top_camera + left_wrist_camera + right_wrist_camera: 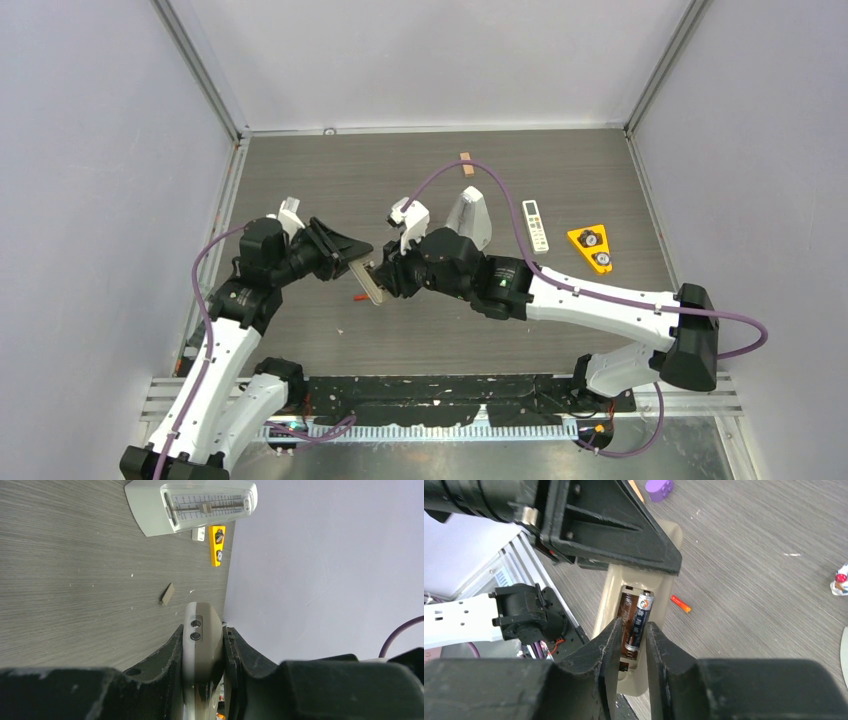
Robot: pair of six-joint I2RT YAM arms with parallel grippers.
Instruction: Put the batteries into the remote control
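Observation:
My left gripper (352, 262) is shut on the remote control (370, 282), a slim grey-brown bar held off the table. In the left wrist view the remote (202, 635) sits squeezed between the fingers of that gripper (202, 627). The right wrist view shows the remote (611, 587) with its compartment uncovered and a dark battery (640, 620) lying in it. My right gripper (631, 625) hovers right over that battery's lower end, its fingers slightly apart on either side, open. A second battery with an orange end (680, 604) lies on the table beside the remote, also seen from above (359, 297).
A grey metronome (470, 215) stands behind the right gripper (383, 275). A short white remote with buttons (536, 225) and a yellow triangular piece (590, 247) lie to the right. A small wooden block (466, 164) rests near the back.

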